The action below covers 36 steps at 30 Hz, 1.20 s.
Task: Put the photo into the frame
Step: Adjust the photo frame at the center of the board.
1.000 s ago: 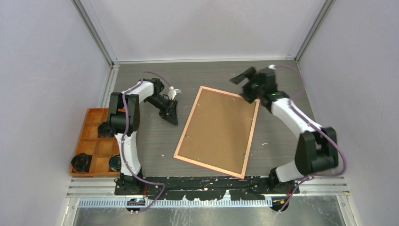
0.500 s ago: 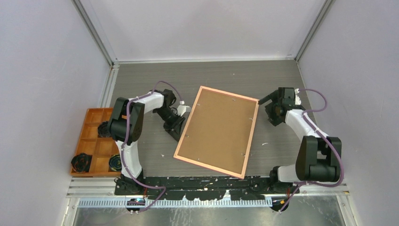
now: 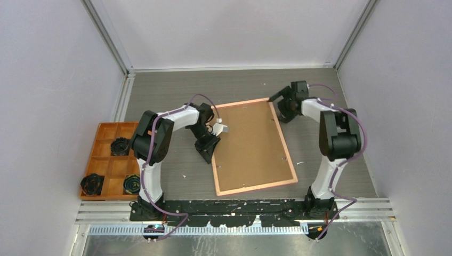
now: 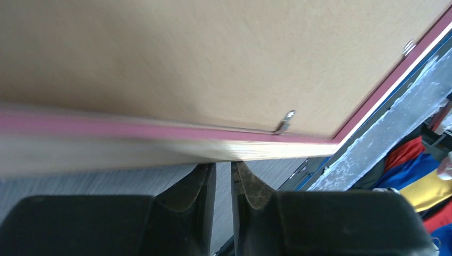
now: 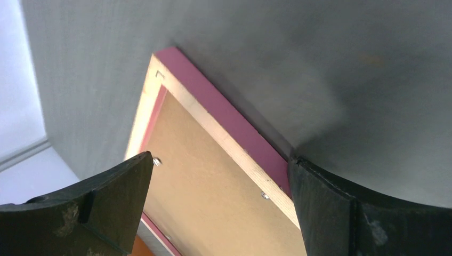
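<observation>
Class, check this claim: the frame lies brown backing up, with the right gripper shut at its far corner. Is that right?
No: the right gripper is open, not shut, as the right wrist view shows. The frame does lie brown backing up.

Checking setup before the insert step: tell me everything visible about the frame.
The frame lies flat, back up, on the table: thin border, pink outside, pale wood on the back, around a brown fibreboard backing held by metal tabs. The left gripper's nearly closed jaws sit by its left edge; the right gripper's open jaws straddle its far right corner.
</observation>
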Tool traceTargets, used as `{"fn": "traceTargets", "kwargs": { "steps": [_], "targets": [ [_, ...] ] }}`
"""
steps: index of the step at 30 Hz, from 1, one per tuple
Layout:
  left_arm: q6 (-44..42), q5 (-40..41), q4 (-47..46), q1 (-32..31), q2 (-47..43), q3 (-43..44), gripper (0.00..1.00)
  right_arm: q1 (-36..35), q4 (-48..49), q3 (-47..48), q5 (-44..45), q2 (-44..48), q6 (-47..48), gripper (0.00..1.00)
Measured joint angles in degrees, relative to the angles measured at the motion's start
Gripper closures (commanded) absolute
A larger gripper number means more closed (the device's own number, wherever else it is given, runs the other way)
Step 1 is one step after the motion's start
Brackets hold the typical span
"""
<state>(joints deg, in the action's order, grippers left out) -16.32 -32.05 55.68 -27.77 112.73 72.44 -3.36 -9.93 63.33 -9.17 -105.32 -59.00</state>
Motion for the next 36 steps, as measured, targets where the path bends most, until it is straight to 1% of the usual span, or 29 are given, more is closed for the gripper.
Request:
{"fn": "traceTargets", "kwargs": {
  "steps": [4, 6, 10, 13, 18, 21, 24, 27, 30, 32, 36],
  "targets": [
    [2.6, -0.5, 2.6, -0.7, 4.5, 6.1, 0.81, -4.7, -1.5, 16.9, -1.5, -12.5, -0.7, 0.00],
    [4.2, -0.9, 3.6, -0.9, 6.6, 8.9, 0.81, -6.6, -2.2, 27.3, -1.6, -19.4, -0.3, 0.00],
    [6.6, -1.0, 4.9, -2.6, 9.0, 12.8, 0.80, -8.8, -3.1, 41.0, -3.2, -28.5, 0.5, 0.00],
    [7.4, -1.5, 5.9, -6.1, 9.6, 13.8, 0.78, -9.7, -3.4, 44.7, -5.3, -30.9, 1.1, 0.00],
    [6.8, -5.7, 6.4, -14.3, 9.7, 13.6, 0.74, -11.3, -3.1, 43.7, -12.5, -31.1, 1.7, 0.00],
    [4.3, -9.6, 6.1, -18.9, 9.7, 13.6, 0.71, -12.6, -5.4, 43.4, -17.0, -31.1, 2.7, 0.00],
    [0.7, -13.0, 6.9, -20.3, 9.6, 13.6, 0.68, -13.9, -9.8, 44.4, -19.8, -31.1, 5.2, 0.00],
    [-3.0, -13.9, 9.1, -18.8, 8.6, 13.6, 0.66, -14.6, -15.1, 46.8, -19.6, -31.1, 8.5, 0.00],
    [-7.1, -14.1, 12.8, -14.3, 5.3, 13.6, 0.65, -14.7, -19.5, 49.1, -17.9, -31.0, 11.5, 0.00],
    [-9.6, -14.2, 15.8, -9.9, 2.4, 14.4, 0.66, -14.3, -21.7, 49.2, -15.5, -30.0, 13.1, 0.00],
    [-11.6, -13.9, 18.6, 2.2, -2.7, 18.3, 0.70, -12.8, -23.6, 45.8, -9.4, -24.7, 14.6, 0.00]
  ]
}}
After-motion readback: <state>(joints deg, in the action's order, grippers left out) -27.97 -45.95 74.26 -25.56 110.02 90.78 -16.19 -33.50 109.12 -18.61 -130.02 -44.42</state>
